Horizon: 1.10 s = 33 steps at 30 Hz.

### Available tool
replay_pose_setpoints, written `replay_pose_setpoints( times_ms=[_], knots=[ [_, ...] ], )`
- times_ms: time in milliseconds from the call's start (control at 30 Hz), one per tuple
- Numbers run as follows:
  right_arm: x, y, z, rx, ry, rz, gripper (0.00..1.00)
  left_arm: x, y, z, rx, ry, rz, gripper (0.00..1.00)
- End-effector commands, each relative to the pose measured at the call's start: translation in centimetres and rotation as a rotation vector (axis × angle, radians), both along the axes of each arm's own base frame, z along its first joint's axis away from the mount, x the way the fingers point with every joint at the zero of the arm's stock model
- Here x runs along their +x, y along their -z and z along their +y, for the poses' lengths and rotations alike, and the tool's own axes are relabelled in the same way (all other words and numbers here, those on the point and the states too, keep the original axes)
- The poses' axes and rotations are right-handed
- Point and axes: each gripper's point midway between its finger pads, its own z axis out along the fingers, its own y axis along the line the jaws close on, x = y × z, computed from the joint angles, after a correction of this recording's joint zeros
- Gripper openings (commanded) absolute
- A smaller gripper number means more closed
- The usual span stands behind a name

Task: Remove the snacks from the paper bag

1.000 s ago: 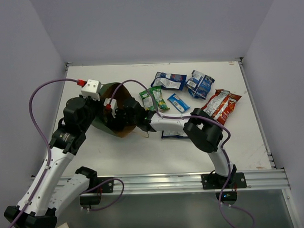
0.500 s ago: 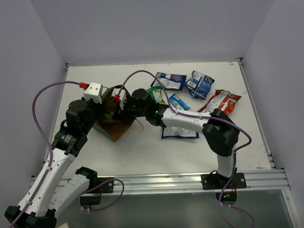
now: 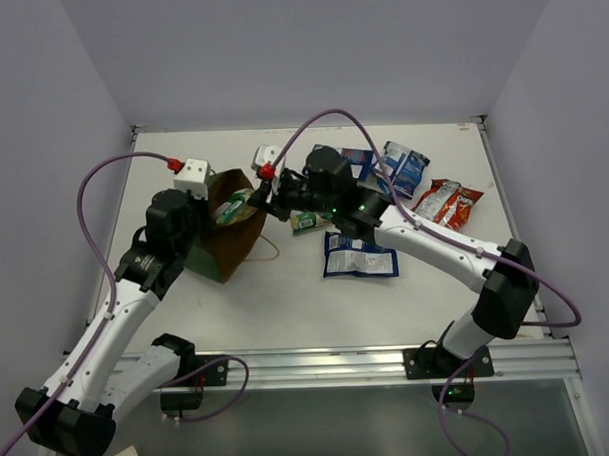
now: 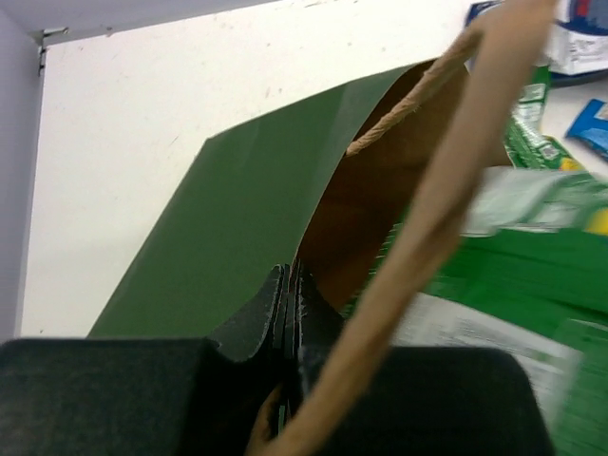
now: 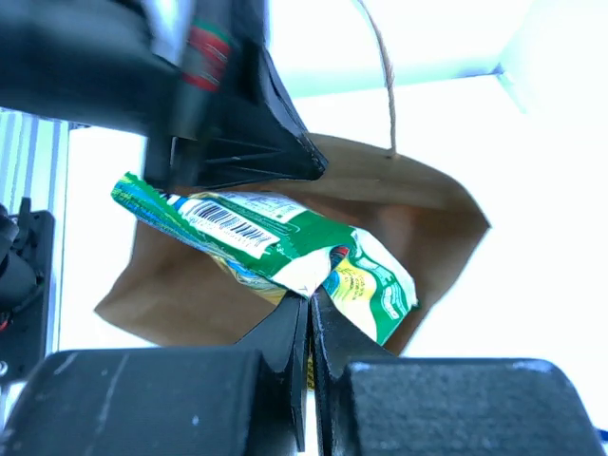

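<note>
The paper bag (image 3: 228, 243) lies tilted at the left of the table, dark green outside and brown inside, its mouth facing right. My left gripper (image 3: 202, 204) is shut on the bag's rim; in the left wrist view its jaws (image 4: 290, 285) pinch the green wall (image 4: 237, 228), and a tan handle (image 4: 427, 237) crosses in front. My right gripper (image 3: 255, 197) is at the bag's mouth, shut on a green packet (image 3: 236, 205). The right wrist view shows the jaws (image 5: 309, 302) pinching a fold of that packet (image 5: 266, 237) in front of the brown bag interior (image 5: 418, 204).
Other snacks lie on the table to the right of the bag: a green packet (image 3: 309, 221), a blue-and-white packet (image 3: 359, 256) near the middle, another (image 3: 403, 169) at the back, and a red-orange chip bag (image 3: 450, 202). The right arm spans over them.
My right gripper was inside the bag and closed there; it has drawn back up to the mouth with a green packet. The left arm lowered the bag's rim slightly.
</note>
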Motion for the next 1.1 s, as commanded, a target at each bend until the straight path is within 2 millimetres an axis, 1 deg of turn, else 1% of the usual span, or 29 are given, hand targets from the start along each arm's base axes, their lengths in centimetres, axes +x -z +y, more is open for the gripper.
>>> replay_pose_setpoints(
  times_ms=[0, 33, 67, 100, 133, 167, 200, 233, 267, 300, 333, 400, 433, 467, 500, 567, 600, 633, 667, 700, 733, 767, 800, 867, 900, 933, 1000, 1033, 1067],
  knots=[
    [-0.1, -10.4, -4.1, 0.119, 0.062, -0.204, 0.00, 1.6, -2.0, 1.4, 0.033, -0.103, -0.054, 0.00],
    [0.0, -11.0, -5.0, 0.114, 0.077, -0.213, 0.00, 2.2, -1.5, 1.8, 0.055, -0.130, -0.038, 0.00],
    [0.1, -11.6, -5.7, 0.113, 0.090, -0.229, 0.00, 2.6, -1.5, 1.9, 0.063, -0.142, -0.038, 0.00],
    [-0.3, -12.6, -6.9, 0.114, 0.108, -0.242, 0.00, 3.0, -2.0, 2.1, 0.068, -0.155, -0.045, 0.00],
    [-0.1, -12.9, -7.7, 0.106, 0.129, -0.256, 0.00, 3.7, -1.4, 2.2, 0.082, -0.166, -0.023, 0.00],
    [-0.1, -13.0, -8.4, 0.100, 0.148, -0.263, 0.00, 4.2, -1.4, 2.7, 0.087, -0.185, -0.016, 0.00],
    [-0.2, -13.8, -9.6, 0.102, 0.188, -0.274, 0.00, 5.0, -1.4, 2.7, 0.084, -0.196, -0.004, 0.00],
    [-0.1, -13.2, -10.3, 0.088, 0.212, -0.271, 0.00, 5.4, -1.2, 3.1, 0.080, -0.212, 0.014, 0.00],
    [-0.1, -13.1, -10.9, 0.086, 0.233, -0.271, 0.00, 5.8, -1.0, 3.8, 0.072, -0.236, 0.029, 0.00],
    [0.0, -13.0, -11.5, 0.083, 0.257, -0.272, 0.00, 6.6, -0.9, 3.8, 0.051, -0.251, 0.042, 0.00],
    [0.3, -12.3, -12.9, 0.070, 0.307, -0.268, 0.00, 6.8, -0.7, 4.1, 0.046, -0.263, 0.058, 0.00],
    [0.7, -11.0, -14.3, 0.040, 0.360, -0.258, 0.00, 7.7, -0.6, 4.6, 0.037, -0.292, 0.075, 0.00],
    [1.2, -9.4, -15.2, 0.000, 0.398, -0.246, 0.00, 7.8, -0.5, 5.0, 0.039, -0.309, 0.088, 0.00],
    [1.3, -8.2, -15.5, -0.032, 0.408, -0.232, 0.00, 8.0, -0.6, 5.5, 0.036, -0.328, 0.092, 0.00],
    [1.3, -6.6, -15.8, -0.081, 0.411, -0.204, 0.00, 8.5, -1.6, 5.6, 0.018, -0.337, 0.076, 0.00],
    [1.1, -4.1, -15.6, -0.119, 0.402, -0.150, 0.00, 9.0, -1.6, 5.8, 0.014, -0.344, 0.096, 0.00],
    [1.3, -3.9, -15.3, -0.100, 0.402, -0.145, 0.00, 9.6, -3.1, 6.0, -0.002, -0.357, 0.072, 0.00],
    [1.4, -2.1, -15.1, -0.108, 0.401, -0.117, 0.00, 10.0, -2.7, 6.1, -0.001, -0.359, 0.100, 0.00],
    [1.8, -0.8, -14.4, -0.116, 0.395, -0.103, 0.00, 10.3, -3.1, 6.4, -0.013, -0.371, 0.100, 0.00],
    [2.3, -0.5, -13.8, -0.101, 0.392, -0.109, 0.00, 11.1, -4.1, 6.4, -0.047, -0.376, 0.087, 0.00],
    [2.6, 0.6, -13.2, -0.111, 0.387, -0.088, 0.00, 11.5, -4.2, 6.0, -0.077, -0.359, 0.096, 0.00],
    [3.4, 2.2, -12.2, -0.130, 0.381, -0.074, 0.00, 11.9, -4.6, 6.2, -0.120, -0.369, 0.094, 0.00],
    [3.7, 3.2, -11.8, -0.142, 0.379, -0.071, 0.00, 12.6, -5.5, 6.0, -0.151, -0.363, 0.082, 0.00],
    [3.6, 4.8, -10.3, -0.148, 0.355, -0.084, 0.00, 13.3, -6.1, 5.5, -0.206, -0.339, 0.084, 0.00],
    [3.7, 5.8, -9.4, -0.148, 0.337, -0.082, 0.00, 13.7, -6.8, 5.2, -0.239, -0.335, 0.071, 0.00],
    [2.9, 6.9, -8.4, -0.167, 0.303, -0.078, 0.00, 13.9, -7.1, 4.5, -0.260, -0.306, 0.071, 0.00],
    [1.9, 9.5, -7.7, -0.223, 0.273, -0.036, 0.04, 14.2, -7.7, 4.0, -0.292, -0.289, 0.065, 0.00],
    [0.6, 11.6, -7.0, -0.257, 0.244, 0.019, 0.11, 14.3, -7.8, 3.7, -0.305, -0.279, 0.064, 0.00],
    [-0.5, 13.0, -7.1, -0.292, 0.224, 0.064, 0.16, 14.3, -7.8, 3.6, -0.312, -0.275, 0.062, 0.00]
  ],
)
